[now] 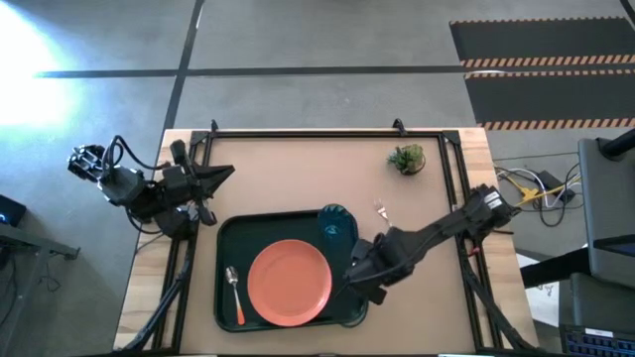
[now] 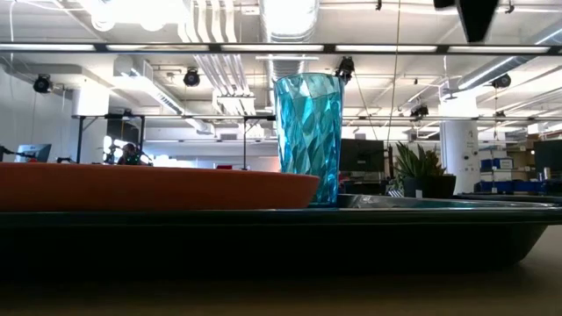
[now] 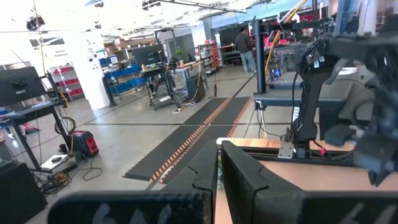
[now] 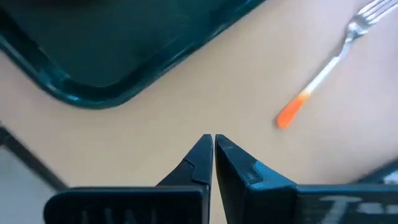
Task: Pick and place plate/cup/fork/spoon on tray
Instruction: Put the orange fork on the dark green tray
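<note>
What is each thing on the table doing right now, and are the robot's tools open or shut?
plate: lying flat in the tray.
cup: standing upright in the tray's far corner.
spoon: lying in the tray beside the plate.
fork: lying on the bare table, outside the tray.
tray: flat on the table, holding three things.
right tool: shut, holding nothing, near the tray's corner.
left tool: shut, empty, waiting at the table's left side.
potted plant: standing upright.
</note>
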Motion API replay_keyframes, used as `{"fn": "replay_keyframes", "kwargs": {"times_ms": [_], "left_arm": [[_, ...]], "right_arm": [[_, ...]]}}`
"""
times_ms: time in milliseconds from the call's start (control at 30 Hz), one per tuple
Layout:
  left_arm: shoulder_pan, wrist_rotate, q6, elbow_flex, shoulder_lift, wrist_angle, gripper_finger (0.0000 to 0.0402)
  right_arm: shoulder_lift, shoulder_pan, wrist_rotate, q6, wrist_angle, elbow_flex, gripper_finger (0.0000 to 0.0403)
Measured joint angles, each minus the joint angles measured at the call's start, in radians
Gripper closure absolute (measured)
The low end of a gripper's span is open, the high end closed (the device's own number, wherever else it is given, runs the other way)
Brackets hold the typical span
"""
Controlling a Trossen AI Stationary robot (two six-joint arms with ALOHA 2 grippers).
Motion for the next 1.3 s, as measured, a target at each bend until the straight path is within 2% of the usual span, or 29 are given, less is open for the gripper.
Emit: {"fn": "replay_keyframes", "kwargs": {"times_ms": [233,300,633,867,1000,1300], "left_arm": [[0.000,0.000,-0.002,0.000,0.000,0.000,0.0398],[0.000,0.000,-0.002,0.000,0.000,0.001,0.0398],[0.000,0.000,-0.002,0.000,0.000,0.001,0.0398],[0.000,0.000,-0.002,0.000,0.000,0.001,0.0398],[0.000,0.000,-0.003,0.000,0.002,0.002,0.0398],[0.000,0.000,-0.003,0.000,0.002,0.002,0.0398]], "right_arm": [[0.000,0.026,0.007,-0.007,0.412,-0.200,0.0394],[0.000,0.030,0.007,-0.010,0.481,-0.247,0.0394],[0.001,0.062,-0.009,0.079,0.409,-0.374,0.0394],[-0.007,0.053,0.096,0.140,0.115,-0.377,0.0394],[-0.009,0.020,0.104,0.140,0.092,-0.377,0.0394],[-0.057,-0.117,0.114,0.016,0.061,-0.417,0.0394]]}}
